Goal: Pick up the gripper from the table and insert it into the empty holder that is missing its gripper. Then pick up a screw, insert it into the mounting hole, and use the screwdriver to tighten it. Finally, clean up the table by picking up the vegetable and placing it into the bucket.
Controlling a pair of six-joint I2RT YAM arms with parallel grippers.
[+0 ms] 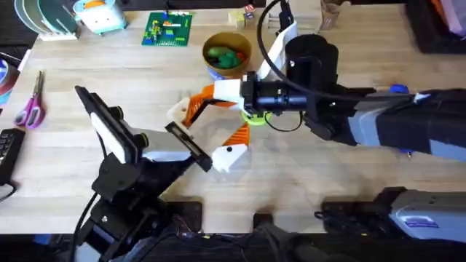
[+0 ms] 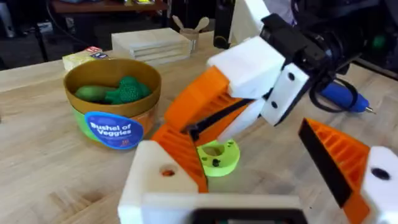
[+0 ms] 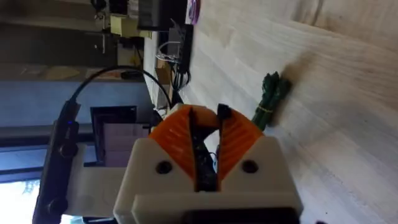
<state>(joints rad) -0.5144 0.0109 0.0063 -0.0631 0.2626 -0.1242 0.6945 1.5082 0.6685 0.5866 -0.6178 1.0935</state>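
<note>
two robot hands: left hand (image 1: 218,138) open, right hand (image 3: 207,119) closed; one bucket (image 1: 226,53)

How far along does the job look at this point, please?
The open left hand carries two orange tips, so insertion looks done. The screwdriver lies unheld; screw tightening I cannot confirm. The vegetable lies on the table, not in the bucket.

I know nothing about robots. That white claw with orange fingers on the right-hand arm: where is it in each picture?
Overhead: the right gripper is at the middle, just below the bucket.
Left wrist: right of the bucket, slanting down toward a green disc.
Right wrist: bottom middle, its orange fingers closed together.
Shared landmark: the wooden table.
</note>
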